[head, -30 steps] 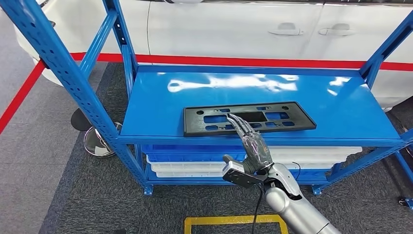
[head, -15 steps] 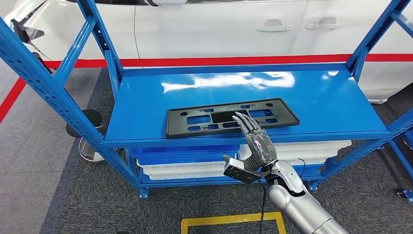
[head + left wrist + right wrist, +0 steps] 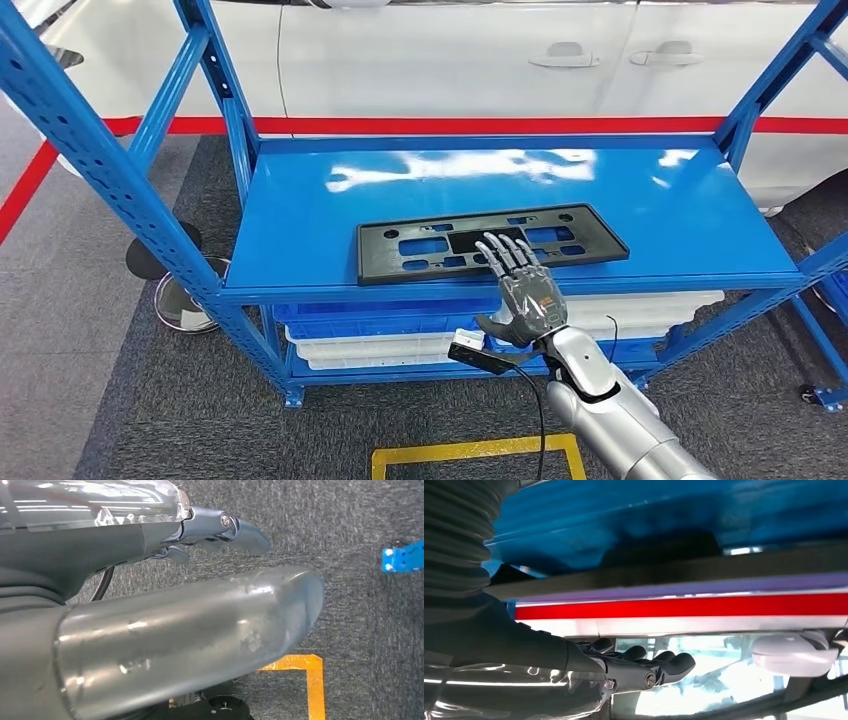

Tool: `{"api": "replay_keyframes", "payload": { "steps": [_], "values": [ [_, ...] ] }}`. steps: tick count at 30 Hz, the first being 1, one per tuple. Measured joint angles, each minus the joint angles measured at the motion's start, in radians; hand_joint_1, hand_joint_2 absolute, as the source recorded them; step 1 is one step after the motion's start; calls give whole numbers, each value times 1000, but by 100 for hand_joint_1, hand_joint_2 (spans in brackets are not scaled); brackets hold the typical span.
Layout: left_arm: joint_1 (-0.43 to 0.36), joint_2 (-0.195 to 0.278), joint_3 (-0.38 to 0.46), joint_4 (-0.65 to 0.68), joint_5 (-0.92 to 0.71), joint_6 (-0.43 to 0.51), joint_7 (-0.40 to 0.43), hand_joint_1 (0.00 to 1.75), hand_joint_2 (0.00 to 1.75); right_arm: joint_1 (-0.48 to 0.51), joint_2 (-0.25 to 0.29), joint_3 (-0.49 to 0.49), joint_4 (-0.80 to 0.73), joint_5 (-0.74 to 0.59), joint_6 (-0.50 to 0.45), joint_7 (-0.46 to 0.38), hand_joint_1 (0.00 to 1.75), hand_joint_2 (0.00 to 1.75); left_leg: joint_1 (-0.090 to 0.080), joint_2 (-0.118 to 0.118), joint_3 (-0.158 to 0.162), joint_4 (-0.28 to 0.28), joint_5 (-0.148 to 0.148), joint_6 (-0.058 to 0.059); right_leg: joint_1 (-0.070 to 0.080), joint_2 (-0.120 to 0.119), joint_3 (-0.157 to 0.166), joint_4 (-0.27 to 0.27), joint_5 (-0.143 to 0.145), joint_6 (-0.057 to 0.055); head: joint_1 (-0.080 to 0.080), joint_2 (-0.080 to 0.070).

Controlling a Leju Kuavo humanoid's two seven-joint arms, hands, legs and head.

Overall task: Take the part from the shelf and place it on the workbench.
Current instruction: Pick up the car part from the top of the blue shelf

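A flat black plastic part (image 3: pixel 487 241) with several cut-outs lies along the front of the blue shelf (image 3: pixel 640 205). My right hand (image 3: pixel 523 289) is raised in front of the shelf's front edge, fingers straight and spread, fingertips over the part's near edge; it holds nothing. In the right wrist view the right hand (image 3: pixel 639 669) stretches out level with the part's dark edge (image 3: pixel 684 569). The left hand (image 3: pixel 165 605) hangs over the grey carpet with its thumb and fingers apart and nothing in it.
A white car (image 3: pixel 450 50) stands right behind the shelf, beyond a red barrier belt (image 3: pixel 480 125). Blue and white bins (image 3: pixel 400 335) sit on the lower shelf. Blue uprights (image 3: pixel 100 160) flank the shelf. A yellow floor marking (image 3: pixel 475 455) lies at my feet.
The camera has shifted, so the whole scene slid slightly. My right hand has turned a little and sits lower, its fingers still spread at the part's near edge.
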Motion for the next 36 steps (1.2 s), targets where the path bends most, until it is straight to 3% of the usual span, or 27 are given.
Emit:
{"api": "replay_keyframes", "payload": {
  "steps": [1,3,5,7,9,11,12,14,15,16,18,20,25,27,29,30,31,32,34,36],
  "values": [
    [0,1,1,0,-4,-5,0,0,0,0,0,0,6,25,-13,14,0,175,0,0,1,0,0,0,-1,0,8,-20,23,0,0,0],
    [-1,1,1,0,-14,-20,2,0,0,-7,1,0,20,110,-59,53,0,175,0,0,4,0,-2,-3,-1,-8,64,-144,93,-7,0,0],
    [-4,0,1,0,-23,-33,2,0,0,-22,5,0,43,178,-107,66,0,175,-2,2,4,-1,-2,-11,9,-23,114,-251,128,-19,0,0],
    [-6,0,1,0,-26,-37,2,0,0,-34,8,-2,68,198,-131,54,0,175,-3,6,4,-5,-1,-22,18,-27,125,-277,126,-28,0,0],
    [-7,0,0,0,-28,-37,3,0,0,-40,8,-6,86,200,-136,40,0,175,-2,8,5,-3,-6,-35,14,-24,132,-291,130,-36,0,0],
    [-10,0,-1,0,-32,-38,9,0,0,-47,8,-11,97,190,-138,28,0,175,-2,7,-17,50,-39,-44,10,-25,141,-305,133,-47,0,0],
    [-12,0,-1,0,-34,-38,15,0,0,-51,7,-15,101,183,-138,24,0,175,-2,6,-44,106,-67,-47,12,-26,144,-306,132,-50,0,0],
    [-12,0,-1,0,-37,-41,27,0,0,-55,6,-24,111,166,-139,16,0,175,-2,6,-109,230,-117,-50,15,-27,145,-302,127,-57,0,0],
    [-12,0,-2,0,-40,-42,33,0,0,-56,5,-30,116,158,-139,12,0,175,-2,6,-128,262,-119,-51,16,-26,146,-300,124,-58,0,0],
    [-13,0,-2,0,-43,-41,41,0,0,-57,5,-35,120,150,-138,8,0,175,-2,6,-128,256,-102,-52,17,-25,148,-297,121,-57,0,0],
    [-18,0,-4,0,-50,-38,63,0,0,-63,5,-43,127,138,-137,3,0,175,-2,4,-82,148,-34,-49,16,-22,153,-288,110,-52,0,0],
    [-29,0,-8,0,-57,-35,84,0,0,-77,5,-52,134,129,-132,2,0,175,-3,-4,-34,43,3,-39,19,-18,153,-275,98,-41,0,0],
    [-46,-3,-20,0,-65,-35,100,0,0,-96,11,-67,150,114,-128,-3,0,175,-1,-10,-5,3,-2,-8,13,-8,149,-240,87,-21,0,0],
    [-51,-4,-22,0,-68,-36,100,0,0,-102,20,-76,157,107,-128,-8,0,175,2,-12,11,-4,-5,-1,9,-6,103,-158,53,-13,0,0],
    [-54,-4,-23,0,-69,-37,100,0,0,-105,29,-82,167,101,-128,-10,0,175,3,-14,18,-6,-11,1,5,-6,25,-40,14,-7,0,0],
    [-53,-4,-23,0,-69,-37,100,0,0,-104,33,-83,171,99,-128,-11,0,175,3,-14,22,-6,-15,1,3,-6,-5,-5,11,-6,0,0],
    [-53,-4,-23,0,-70,-37,100,0,0,-103,35,-83,175,98,-128,-13,0,175,3,-15,29,-6,-20,0,2,-6,-20,-3,28,-6,0,0],
    [-53,-4,-23,0,-70,-37,100,0,0,-102,37,-84,178,97,-128,-14,0,175,2,-15,37,-5,-25,-1,3,-6,-16,-36,65,-9,0,0],
    [-53,-5,-23,0,-72,-34,100,0,0,-105,40,-85,182,95,-128,-15,0,175,2,-15,56,-7,-37,-6,8,-11,25,-159,155,-22,0,0],
    [-55,-6,-24,0,-76,-31,100,0,0,-110,44,-87,189,96,-125,-16,0,175,2,-14,64,-11,-46,-15,20,-16,58,-245,184,-38,0,0]
  ]
}}
